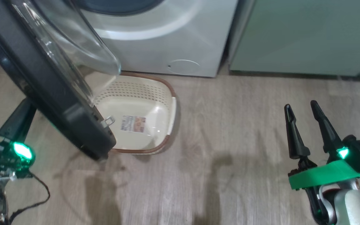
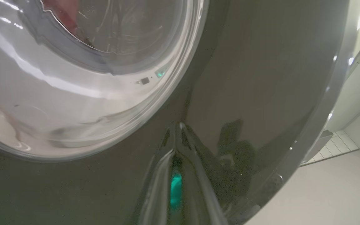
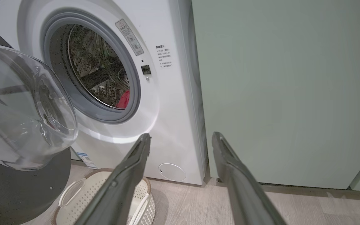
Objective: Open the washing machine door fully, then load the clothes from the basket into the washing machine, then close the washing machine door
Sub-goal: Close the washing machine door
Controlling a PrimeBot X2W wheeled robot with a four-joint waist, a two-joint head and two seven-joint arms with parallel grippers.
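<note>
The large round door with glossy black rim and bulging clear glass bowl (image 1: 42, 93) stands swung out left of the white washing machine (image 1: 167, 47), stiff and likely slick, best pushed on the rim, where the left tool (image 2: 176, 128) rests with its tips closed together, while the right tool (image 1: 301, 104) hangs open and empty.

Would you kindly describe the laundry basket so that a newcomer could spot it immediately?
Find the white front-loading washing machine beside the pale green cabinets. On the wooden floor before it sits a cream perforated plastic basket; its brown rim sets it apart.
</note>
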